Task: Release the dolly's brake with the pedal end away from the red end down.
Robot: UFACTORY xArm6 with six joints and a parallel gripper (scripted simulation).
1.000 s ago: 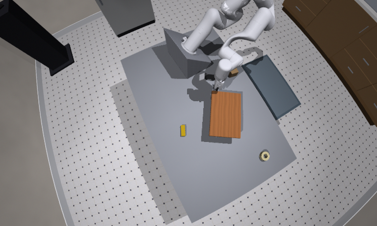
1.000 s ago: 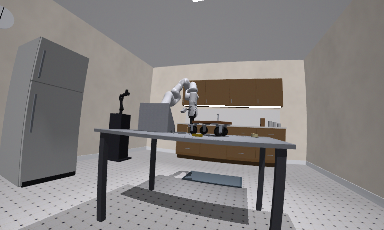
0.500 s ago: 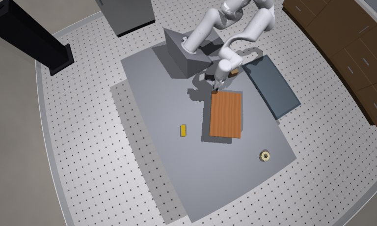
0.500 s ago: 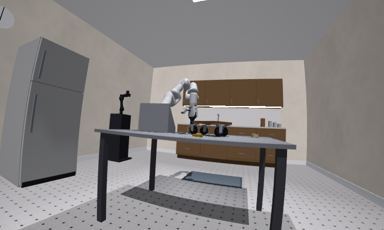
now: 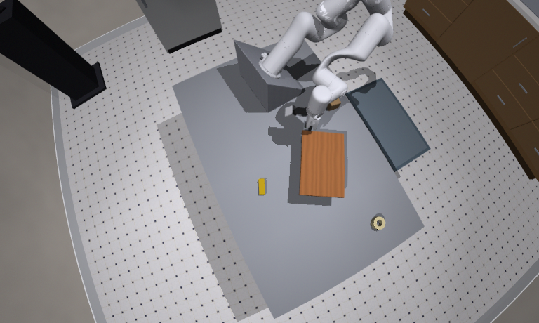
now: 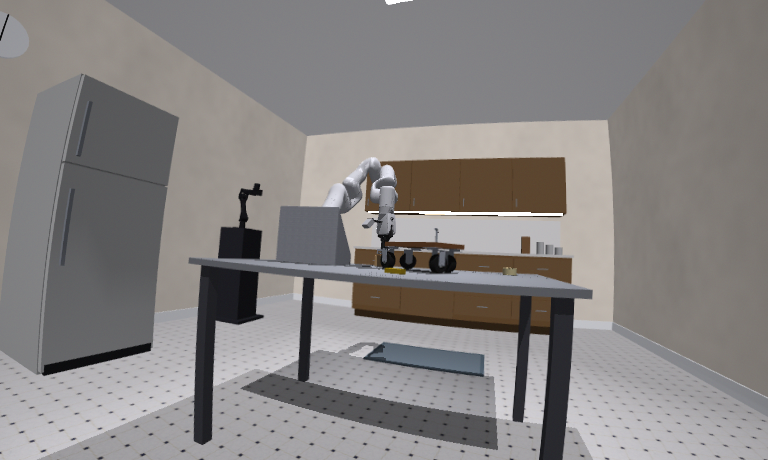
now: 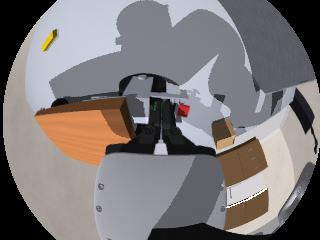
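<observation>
The dolly point(image 5: 321, 164) point(image 6: 430, 244) point(image 7: 80, 127) has a wooden deck on black casters and stands on the grey table point(image 5: 238, 152) point(image 6: 396, 280). My gripper point(image 5: 309, 126) point(image 6: 384, 244) point(image 7: 161, 109) is shut and empty. It points down at the deck's corner nearest the arm's base, right over a caster. In the wrist view the brake pedal's red end point(image 7: 184, 111) shows just right of the fingertips. The fingers hide the rest of the pedal, and I cannot tell whether they touch it.
A yellow block point(image 5: 261, 186) point(image 6: 394, 270) point(image 7: 50, 40) lies left of the dolly. A tape ring point(image 5: 380, 222) point(image 6: 509, 270) lies near the table's front right. A small wooden block point(image 5: 335, 102) point(image 7: 223, 132) sits behind the dolly. The arm's grey base box point(image 5: 258, 85) point(image 6: 308, 234) stands at the back.
</observation>
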